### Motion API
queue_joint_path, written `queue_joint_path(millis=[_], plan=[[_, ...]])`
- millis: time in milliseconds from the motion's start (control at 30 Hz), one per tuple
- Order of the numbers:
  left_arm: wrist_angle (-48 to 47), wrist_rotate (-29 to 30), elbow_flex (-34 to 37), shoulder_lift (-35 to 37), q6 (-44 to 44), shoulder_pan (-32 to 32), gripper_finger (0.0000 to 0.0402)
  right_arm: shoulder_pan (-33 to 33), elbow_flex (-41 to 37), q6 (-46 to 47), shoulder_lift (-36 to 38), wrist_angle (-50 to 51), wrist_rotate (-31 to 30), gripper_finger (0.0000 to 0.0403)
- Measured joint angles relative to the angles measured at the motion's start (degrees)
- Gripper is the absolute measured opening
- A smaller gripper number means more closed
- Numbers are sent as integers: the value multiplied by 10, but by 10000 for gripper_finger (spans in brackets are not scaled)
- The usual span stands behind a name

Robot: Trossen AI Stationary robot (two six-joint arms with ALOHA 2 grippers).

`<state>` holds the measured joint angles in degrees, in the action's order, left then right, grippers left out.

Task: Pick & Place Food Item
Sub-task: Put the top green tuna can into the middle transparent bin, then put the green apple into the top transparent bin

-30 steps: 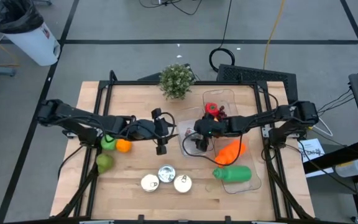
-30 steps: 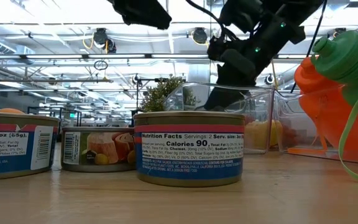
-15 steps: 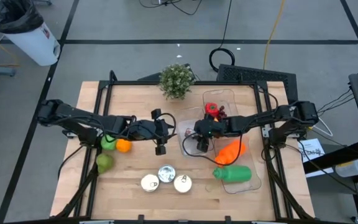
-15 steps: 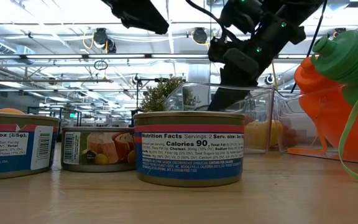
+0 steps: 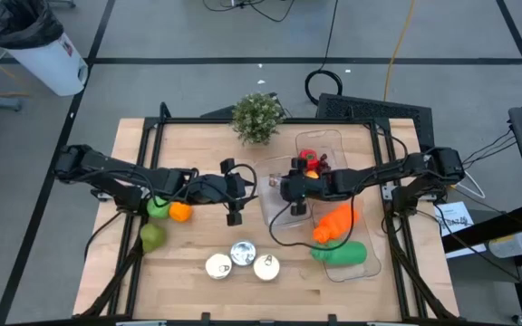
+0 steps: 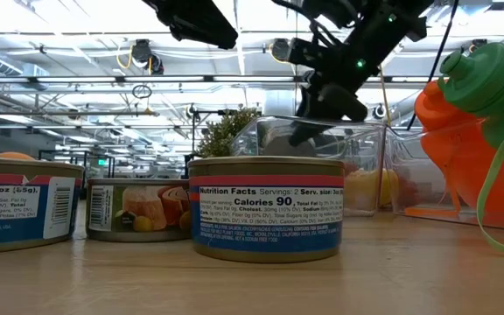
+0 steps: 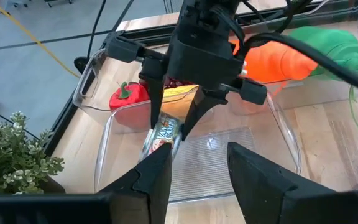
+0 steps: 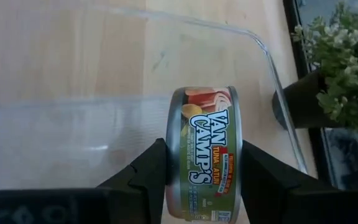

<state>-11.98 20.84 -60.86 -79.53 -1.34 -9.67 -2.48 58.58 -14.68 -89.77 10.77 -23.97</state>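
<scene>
A tuna can [image 8: 207, 162] with a green "Van Camp's" label is in my right gripper [image 8: 204, 186], which is shut on it above a clear plastic container [image 7: 104, 140] at mid-table. The left wrist view shows the can [image 7: 162, 134] on edge between the right fingers. My left gripper [image 7: 197, 171] hovers just left of the container [image 5: 270, 215], open, with nothing between its fingers. In the high view the can shows just left of my right gripper [image 5: 294, 201]. My right gripper pinches the can between its two fingers, one finger [image 8: 145, 177] on each flat end [image 8: 178, 155]. The fingers slant down from the table's right side. The can stands on edge with its label wall outward, lifted clear of the container's floor.
Three more cans [image 5: 243, 258] sit near the front edge. A larger clear tray [image 5: 333, 136] on the right holds a red pepper [image 5: 310, 159], an orange bottle [image 5: 333, 222] and a green bottle [image 5: 338, 253]. Fruit [image 5: 169, 212] lies at the left; a potted plant [image 5: 258, 118] stands at the back.
My right gripper has shut on the can inside the container, rolled its wrist and risen a little. The can has come up off the container's floor and now stands on edge.
</scene>
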Motion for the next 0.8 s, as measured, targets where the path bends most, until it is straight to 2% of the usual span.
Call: queue_joint_path(millis=[200, 267, 400, 533, 633, 800], plan=[[0, 0, 0, 0, 2, 0, 179, 0, -20, -80, 0, -4, 2, 151], [0, 0, 0, 0, 2, 0, 182, 0, -28, -98, 0, -16, 2, 193], [0, 0, 0, 0, 2, 0, 178, 0, -43, -86, 0, -51, 2, 302], [0, 0, 0, 0, 2, 0, 167, 0, -43, -54, 0, -63, 2, 365], [0, 0, 0, 0, 2, 0, 157, 0, -43, -37, 0, -61, 24, 382], [0, 0, 0, 0, 2, 0, 143, -2, -43, 13, 0, -58, 108, 374]])
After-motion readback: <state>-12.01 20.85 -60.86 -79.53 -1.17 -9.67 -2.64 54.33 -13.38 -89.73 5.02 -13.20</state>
